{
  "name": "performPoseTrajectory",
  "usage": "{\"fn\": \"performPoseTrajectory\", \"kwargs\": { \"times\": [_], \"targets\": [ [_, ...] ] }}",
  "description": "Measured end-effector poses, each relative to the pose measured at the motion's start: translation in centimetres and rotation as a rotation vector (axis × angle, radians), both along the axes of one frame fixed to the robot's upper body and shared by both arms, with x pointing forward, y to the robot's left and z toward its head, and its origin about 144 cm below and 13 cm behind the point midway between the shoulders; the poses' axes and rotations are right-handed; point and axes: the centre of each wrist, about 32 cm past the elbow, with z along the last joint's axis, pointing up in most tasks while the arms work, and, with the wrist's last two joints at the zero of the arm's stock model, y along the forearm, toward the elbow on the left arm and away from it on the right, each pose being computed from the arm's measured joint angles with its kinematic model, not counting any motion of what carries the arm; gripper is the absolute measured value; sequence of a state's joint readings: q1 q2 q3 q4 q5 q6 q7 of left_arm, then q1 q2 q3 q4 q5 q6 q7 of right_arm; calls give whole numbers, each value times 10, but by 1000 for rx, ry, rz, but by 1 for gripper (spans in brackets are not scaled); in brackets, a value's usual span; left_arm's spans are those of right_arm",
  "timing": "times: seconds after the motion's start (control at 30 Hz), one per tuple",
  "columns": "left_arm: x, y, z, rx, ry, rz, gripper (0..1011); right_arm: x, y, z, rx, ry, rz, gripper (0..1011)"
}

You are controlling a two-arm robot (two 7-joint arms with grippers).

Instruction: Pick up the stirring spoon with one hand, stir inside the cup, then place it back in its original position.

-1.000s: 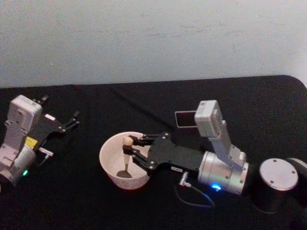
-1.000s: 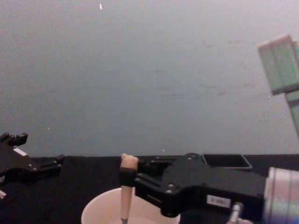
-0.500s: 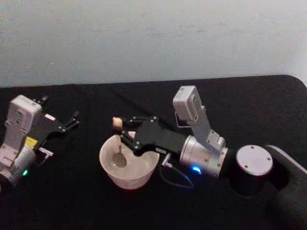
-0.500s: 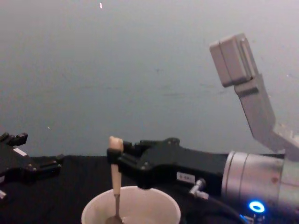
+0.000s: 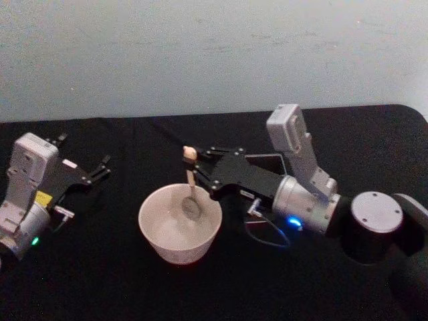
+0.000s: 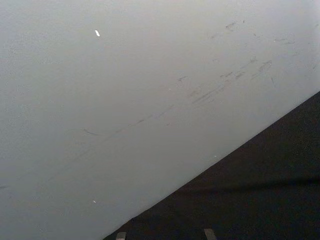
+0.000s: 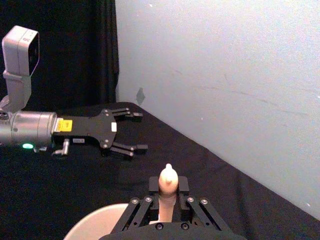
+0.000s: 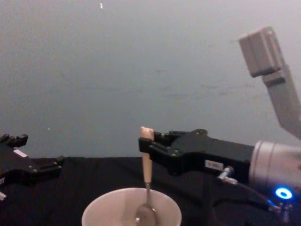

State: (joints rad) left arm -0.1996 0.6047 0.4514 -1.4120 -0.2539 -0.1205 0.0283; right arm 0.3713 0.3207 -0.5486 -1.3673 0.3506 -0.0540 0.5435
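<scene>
Metal-bowled, light and stiff, we judge, the stirring spoon (image 5: 191, 188) stands in the cup (image 5: 175, 235), right tool (image 5: 198, 170) clamped high on its handle; left tool (image 5: 83, 157) open at frame left.

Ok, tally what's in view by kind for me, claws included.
Spoon: 1
Cup: 1
Dark holder box: 1, partly hidden
Claws: 2, left claw open, right claw shut on the spoon
Total: 5

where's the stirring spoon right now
In the head view the stirring spoon stands upright near the middle of the table, its handle pinched by the right gripper and its metal bowl down inside the cup.
</scene>
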Motion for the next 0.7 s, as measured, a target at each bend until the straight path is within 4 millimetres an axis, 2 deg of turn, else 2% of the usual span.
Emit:
{"fn": "performPoseTrajectory", "kwargs": {
  "times": [0.37,0.7],
  "targets": [
    [0,0,0,0,0,0,1001,-18,-34,2,-11,65,32,216],
    [0,0,0,0,0,0,1001,-37,-41,8,5,102,125,216]
  ]
}}
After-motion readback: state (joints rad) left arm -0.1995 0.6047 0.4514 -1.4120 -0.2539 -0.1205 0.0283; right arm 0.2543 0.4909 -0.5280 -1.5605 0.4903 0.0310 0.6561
